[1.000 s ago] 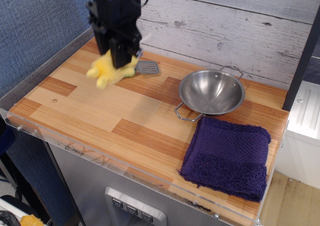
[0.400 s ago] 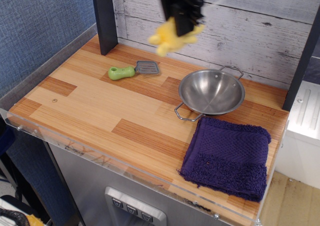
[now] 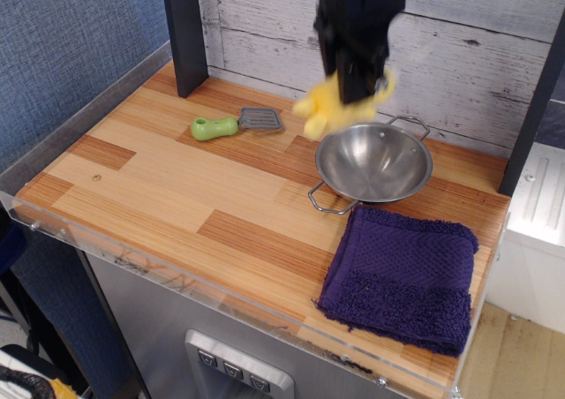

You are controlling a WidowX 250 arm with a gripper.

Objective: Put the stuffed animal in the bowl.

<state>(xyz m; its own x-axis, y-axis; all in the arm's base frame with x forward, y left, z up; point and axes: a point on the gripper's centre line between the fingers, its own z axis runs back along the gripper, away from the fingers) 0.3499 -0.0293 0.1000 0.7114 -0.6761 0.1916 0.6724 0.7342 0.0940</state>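
End effector clamped on the stuffed animal, held aloft above the far-left rim of the bowl; lowering and release remain.

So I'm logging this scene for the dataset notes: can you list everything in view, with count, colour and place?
stuffed animal: one, yellow, held in the air over the bowl's back-left rim
bowl: one, shiny steel with two wire handles, right of centre on the table, nothing in it
spatula: one, green handle and grey blade, lying at the back left of the table
towel: one, dark purple, folded, front right corner, just in front of the bowl
table: one, striped wood top with a clear front edge
wall: one, whitewashed planks, behind the table
posts: two, dark, standing at the back left and back right
tool: one, black, coming down from above, shut on the stuffed animal
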